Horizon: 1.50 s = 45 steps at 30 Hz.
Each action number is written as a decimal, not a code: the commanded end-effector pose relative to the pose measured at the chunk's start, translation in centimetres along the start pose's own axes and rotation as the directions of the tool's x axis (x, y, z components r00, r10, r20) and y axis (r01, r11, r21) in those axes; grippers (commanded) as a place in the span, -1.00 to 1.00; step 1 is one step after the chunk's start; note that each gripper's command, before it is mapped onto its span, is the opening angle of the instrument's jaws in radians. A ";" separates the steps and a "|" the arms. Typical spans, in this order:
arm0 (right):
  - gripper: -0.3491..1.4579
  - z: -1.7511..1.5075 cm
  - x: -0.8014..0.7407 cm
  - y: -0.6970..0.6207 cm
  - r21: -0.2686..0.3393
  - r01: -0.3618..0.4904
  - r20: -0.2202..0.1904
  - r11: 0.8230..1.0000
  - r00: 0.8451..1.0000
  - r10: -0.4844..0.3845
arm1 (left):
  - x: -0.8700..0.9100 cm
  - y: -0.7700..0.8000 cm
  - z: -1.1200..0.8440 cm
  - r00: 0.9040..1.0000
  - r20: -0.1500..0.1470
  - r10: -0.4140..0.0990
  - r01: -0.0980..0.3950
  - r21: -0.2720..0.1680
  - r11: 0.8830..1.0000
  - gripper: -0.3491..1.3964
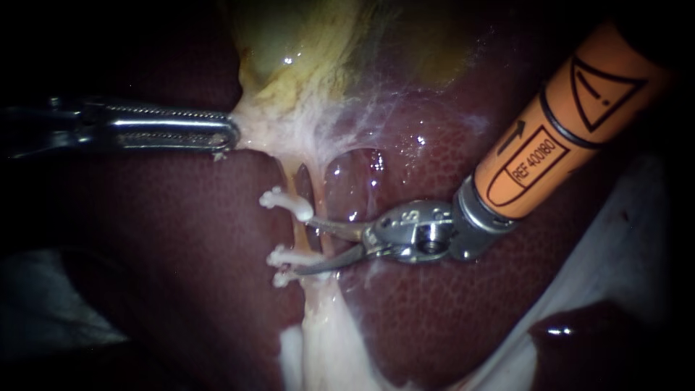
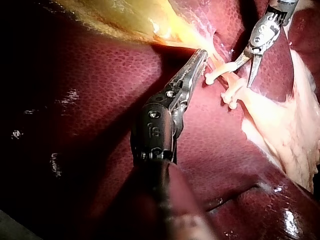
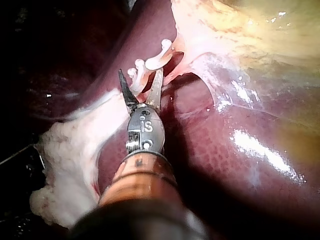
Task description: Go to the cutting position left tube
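Where the left tube (image 1: pixel 300 235) lay just ahead of the right instrument's (image 1: pixel 305 246) parted blades, their tips were hard to distinguish; three clips (image 1: pixel 287 203) were counted, and pale tissue (image 1: pixel 262 127) was clamped by the left instrument (image 1: pixel 232 135).

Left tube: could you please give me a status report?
Left instrument shut on tissue below gallbladder. Right instrument jaws open just short of left tube, at clips. Nothing blocking.
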<state>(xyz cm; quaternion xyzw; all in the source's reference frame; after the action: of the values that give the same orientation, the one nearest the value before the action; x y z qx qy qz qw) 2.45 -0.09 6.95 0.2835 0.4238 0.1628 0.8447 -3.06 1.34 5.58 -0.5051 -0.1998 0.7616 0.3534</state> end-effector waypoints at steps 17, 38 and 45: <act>0.87 0.31 0.14 0.02 0.104 0.035 -0.050 0.994 0.998 -0.030 | 0.01 0.03 0.01 1.000 0.000 0.000 0.000 0.001 1.000 -1.00; 0.90 0.77 0.37 0.04 0.107 0.021 -0.116 0.994 0.993 -0.009 | 0.02 0.06 0.05 1.000 -0.001 -0.001 0.001 0.004 1.000 -1.00; 0.90 0.78 0.42 0.03 0.108 0.003 -0.129 0.994 0.992 0.011 | 0.02 0.06 0.06 1.000 -0.001 -0.001 0.001 0.004 1.000 -1.00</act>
<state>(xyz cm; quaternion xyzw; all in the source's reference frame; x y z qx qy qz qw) 3.33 -0.13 7.08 0.3188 0.4856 0.1601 0.7981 -3.14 1.32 5.55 -0.5048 -0.1984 0.7616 0.3548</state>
